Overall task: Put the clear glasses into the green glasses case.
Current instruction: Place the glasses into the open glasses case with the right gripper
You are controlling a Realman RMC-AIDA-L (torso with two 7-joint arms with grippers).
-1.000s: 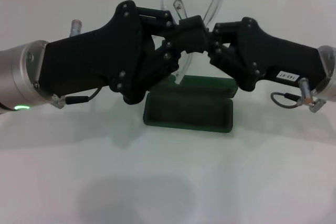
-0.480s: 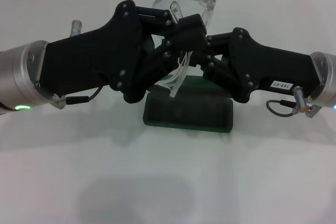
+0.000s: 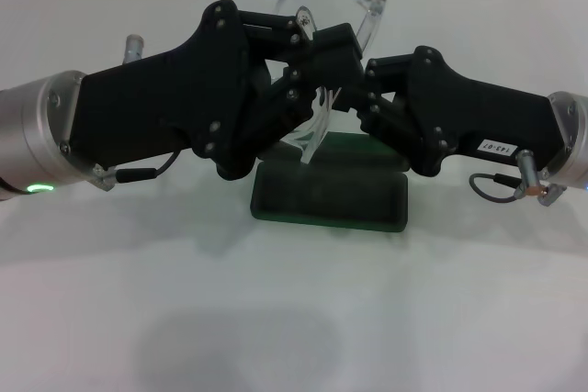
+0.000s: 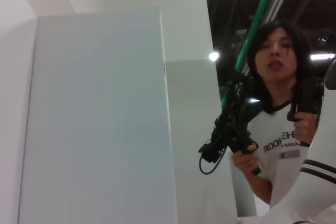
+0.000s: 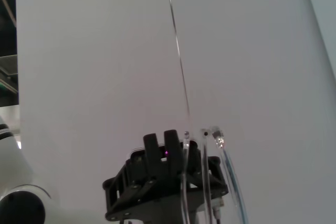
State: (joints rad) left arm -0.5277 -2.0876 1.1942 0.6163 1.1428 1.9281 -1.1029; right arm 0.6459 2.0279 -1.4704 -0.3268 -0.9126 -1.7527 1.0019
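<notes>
Both the left gripper (image 3: 323, 54) and right gripper (image 3: 360, 96) are clamped on the clear glasses (image 3: 335, 6), held above the open green glasses case (image 3: 331, 192) on the table (image 3: 294, 300). We'd fold the arms flat first — then lower level into the tray.

Bright, even overhead light; soft shadows on the white table (image 3: 294, 319); the left wrist view's background lamps flare.

white table (image 3: 294, 319), open green glasses case (image 3: 331, 195)
</notes>
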